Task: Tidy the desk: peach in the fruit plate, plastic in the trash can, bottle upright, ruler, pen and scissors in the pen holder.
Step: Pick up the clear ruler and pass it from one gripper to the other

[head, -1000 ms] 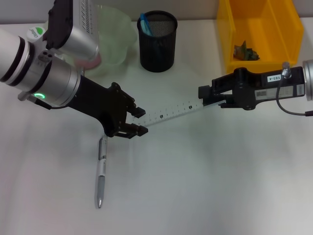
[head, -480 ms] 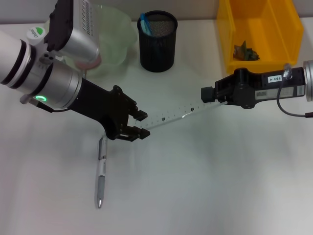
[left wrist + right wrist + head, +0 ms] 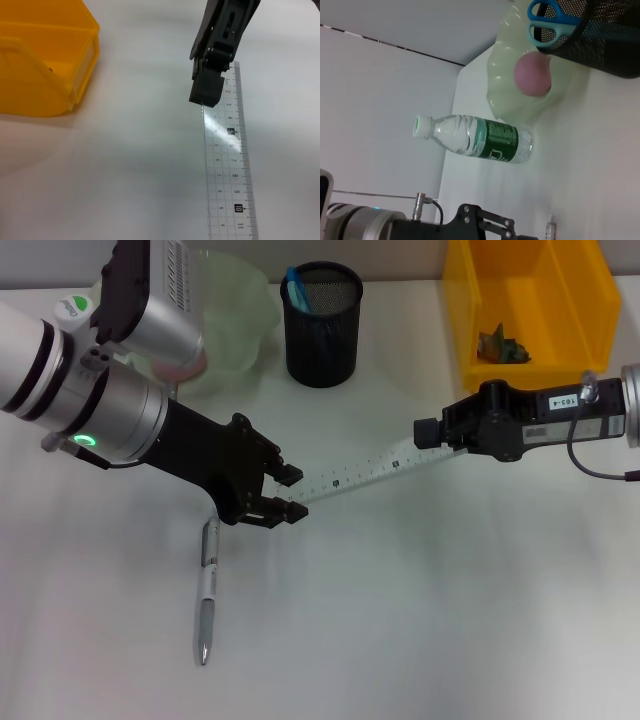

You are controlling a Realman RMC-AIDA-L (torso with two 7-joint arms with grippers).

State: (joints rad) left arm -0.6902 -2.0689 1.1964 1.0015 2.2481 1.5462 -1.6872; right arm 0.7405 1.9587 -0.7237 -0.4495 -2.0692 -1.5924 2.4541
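Nearest the robot on the desk (image 3: 420, 620), the pen (image 3: 207, 590) lies flat with its long axis running roughly front to back, tip toward the robot, just below the left gripper (image 3: 285, 492) and untouched. Beyond it the ruler (image 3: 350, 475) spans the gap between the two arms, its long axis slanting from the near left up toward the far right. The left gripper sits at the ruler's lower-left end with its fingers spread, one above and one below that end, closed on its two long edges. The right gripper (image 3: 432, 434) is at the opposite end; in the left wrist view its black fingers (image 3: 206, 89) appear pinched on the ruler's edge there, so that arm seems to hold it. The coming move likely turns on this line: the ruler points straight into the left fingers' gap, so an opening there would let it go. Farther back stand the pen holder (image 3: 322, 330), with the blue scissors (image 3: 296, 288) already in it, the fruit plate (image 3: 235, 315) holding the peach (image 3: 532, 74), the bottle (image 3: 477, 138) upright, and the trash can (image 3: 530, 300) with the plastic (image 3: 502, 345) inside.
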